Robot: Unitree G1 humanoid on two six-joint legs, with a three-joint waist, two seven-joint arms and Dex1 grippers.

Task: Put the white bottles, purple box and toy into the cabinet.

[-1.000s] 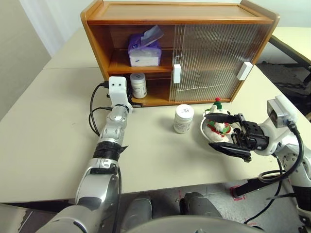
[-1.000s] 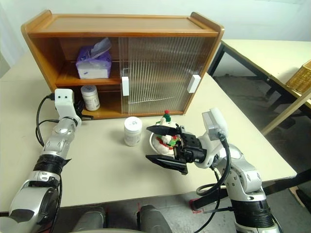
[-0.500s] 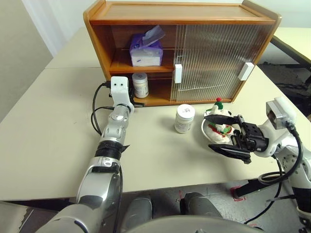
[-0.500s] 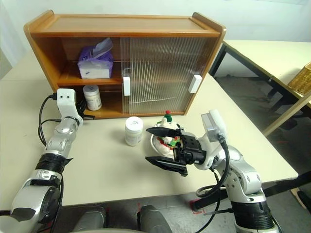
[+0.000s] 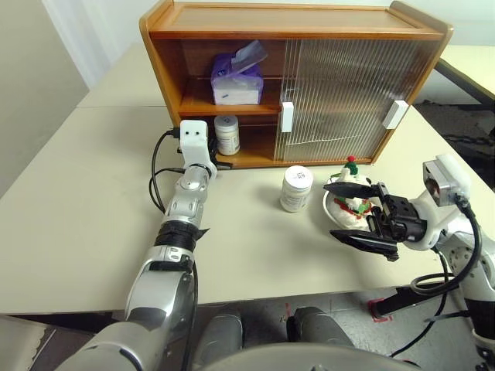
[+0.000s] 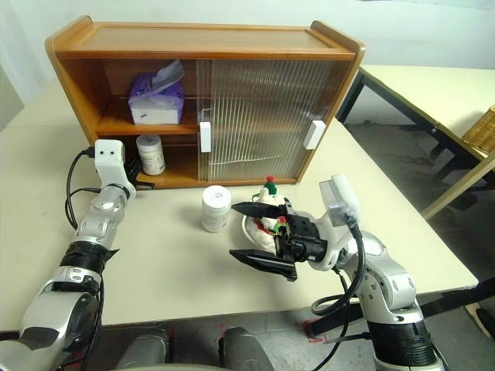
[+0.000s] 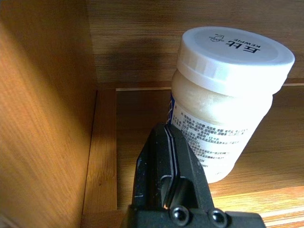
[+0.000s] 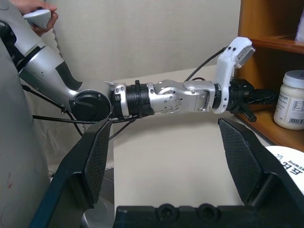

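The cabinet (image 5: 294, 32) stands at the back of the table, its left half open. The purple box (image 5: 236, 79) sits on the upper shelf. One white bottle (image 5: 227, 134) stands on the lower shelf. My left gripper (image 7: 166, 130) is shut and empty, just in front of that bottle (image 7: 228, 104) at the shelf's mouth. A second white bottle (image 5: 296, 188) stands on the table before the cabinet. To its right the toy (image 5: 352, 193) sits in a round bowl (image 5: 331, 210). My right gripper (image 5: 330, 210) hangs open beside the toy, pointing left, nothing between its fingers.
Ribbed sliding doors (image 5: 340, 93) with white handles cover the cabinet's right half. Black cables (image 5: 158, 178) loop beside my left wrist. A second table with a wicker basket (image 6: 483, 127) stands far right. A person's hand (image 8: 38, 12) holds a controller behind me.
The view has shifted a little. My right gripper has moved slightly left. Neither my left gripper nor any object has visibly moved.
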